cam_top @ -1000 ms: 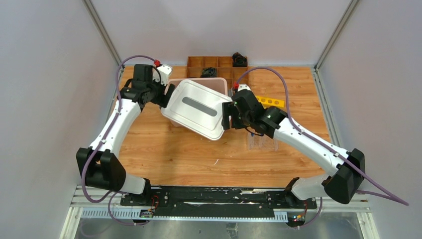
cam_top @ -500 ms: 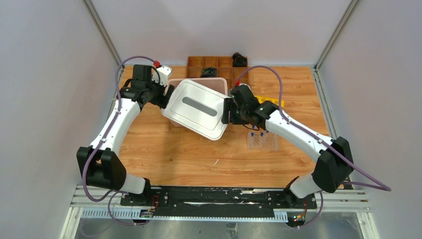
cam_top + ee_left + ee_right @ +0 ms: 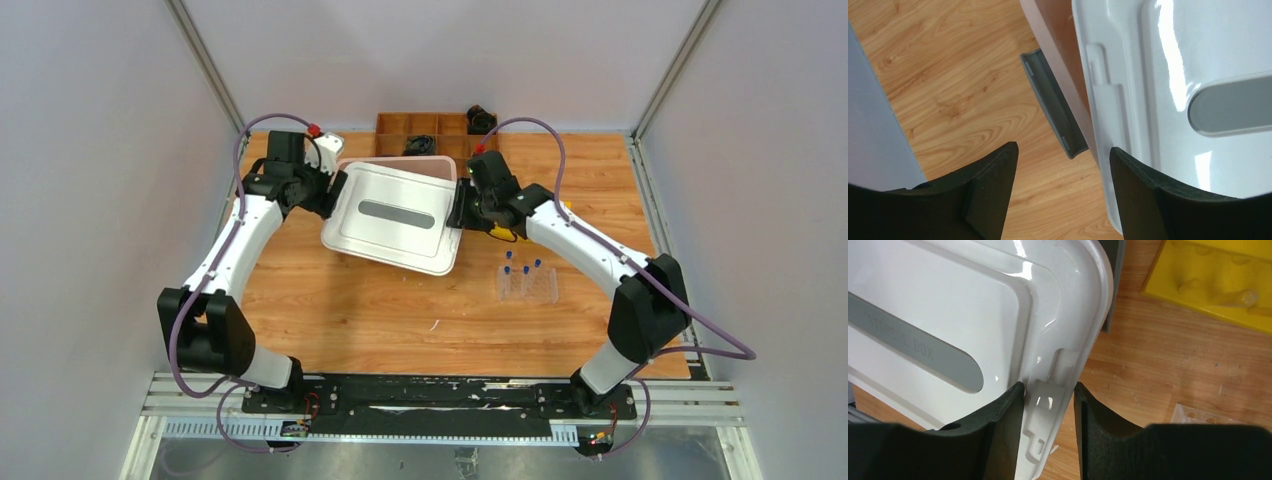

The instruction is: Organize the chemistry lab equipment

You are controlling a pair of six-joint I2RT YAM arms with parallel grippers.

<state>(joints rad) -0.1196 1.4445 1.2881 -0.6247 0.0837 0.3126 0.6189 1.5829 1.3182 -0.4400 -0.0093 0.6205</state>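
Observation:
A white storage-box lid [image 3: 395,215] lies tilted over a pinkish box [image 3: 445,168]. My right gripper [image 3: 458,212] is shut on the lid's right rim; in the right wrist view [image 3: 1048,390] its fingers pinch the rim at its tab [image 3: 1048,405]. My left gripper [image 3: 330,190] is open at the lid's left edge; in the left wrist view [image 3: 1063,165] the lid [image 3: 1173,60] lies against its right finger. A clear tube rack [image 3: 527,283] holds four blue-capped tubes [image 3: 523,266]. A small white piece [image 3: 435,325] lies on the table. The funnel is out of view.
A brown wooden compartment tray [image 3: 425,125] with black objects stands at the back. A yellow holder [image 3: 1213,285] lies just right of the box, under my right arm. The box's grey latch [image 3: 1053,100] hangs on its left wall.
The lid has turned with my right gripper, its right end swinging toward the back and squarer over the box. My right arm has moved back, uncovering more of the tube rack.

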